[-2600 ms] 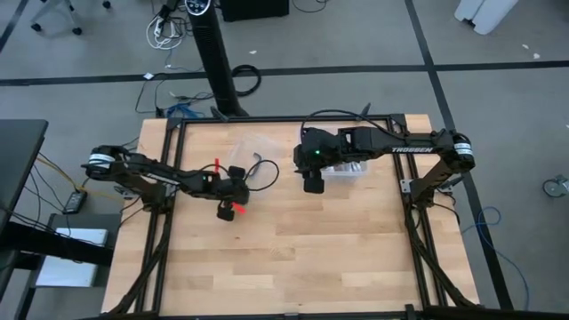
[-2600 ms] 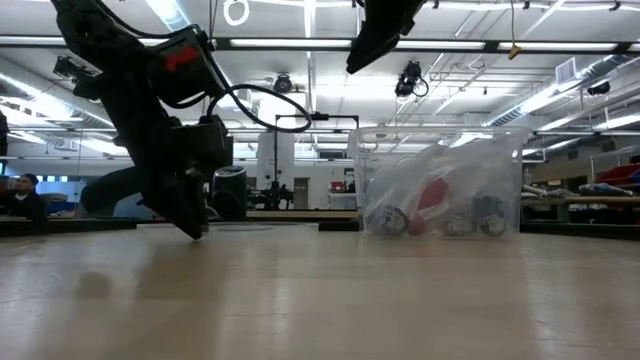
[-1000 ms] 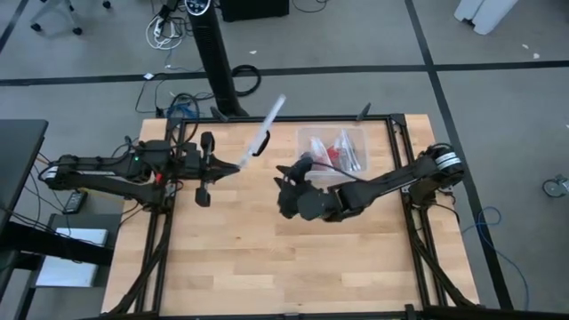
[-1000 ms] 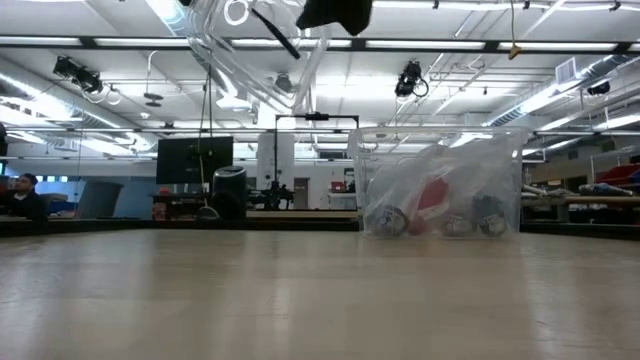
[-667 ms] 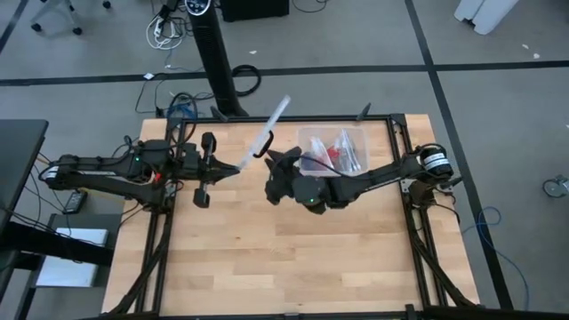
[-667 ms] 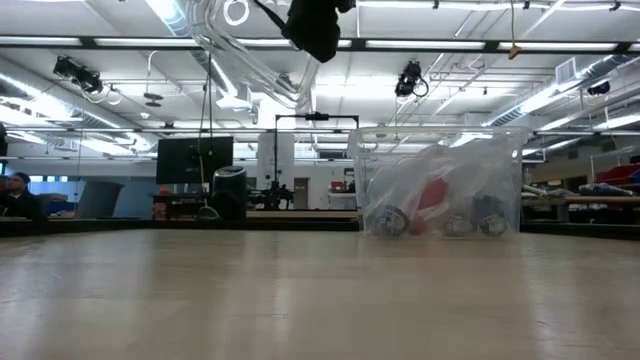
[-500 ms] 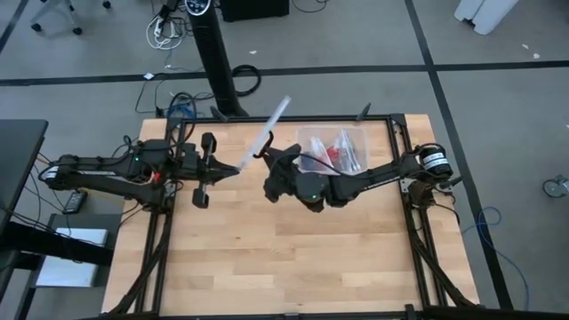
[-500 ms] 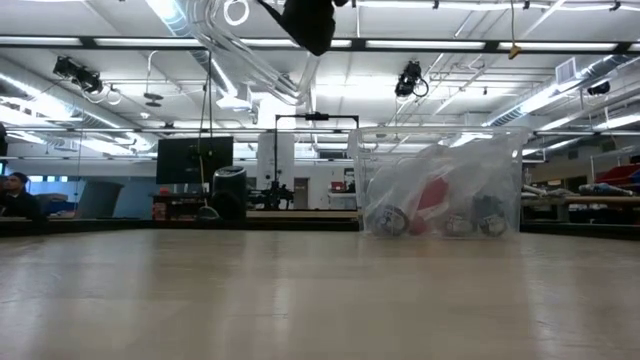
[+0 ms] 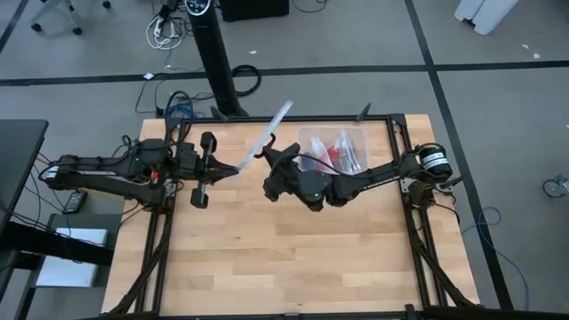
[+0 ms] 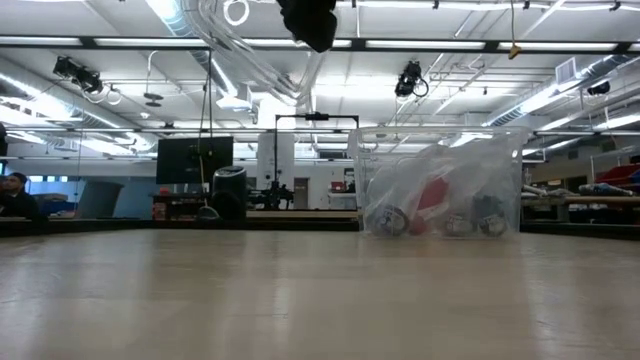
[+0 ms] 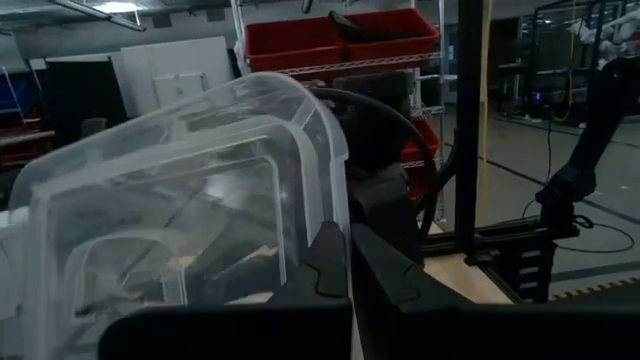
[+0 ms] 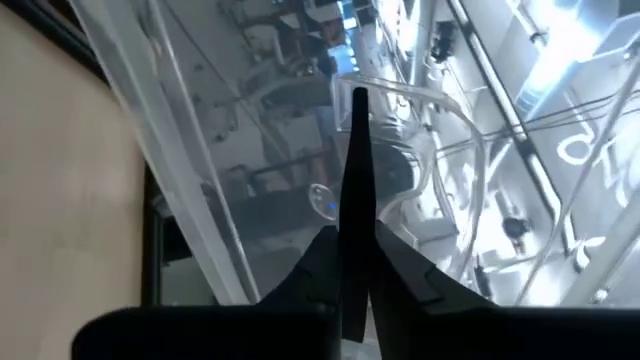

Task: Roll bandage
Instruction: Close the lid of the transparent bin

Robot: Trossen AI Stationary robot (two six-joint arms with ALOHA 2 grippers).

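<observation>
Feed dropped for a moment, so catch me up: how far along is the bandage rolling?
Done: the lid is off the bin. In hand: the left claw holds the lid in the air, and the right claw pinches it too. Left: all the bandage work; I cannot spot the bandage in any view.

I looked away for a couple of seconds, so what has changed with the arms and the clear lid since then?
The left gripper lifted the clear lid off the table and holds it raised. The right gripper swung over from the bin and shut on the lid's other edge. The bin with its bagged items stayed put.
</observation>
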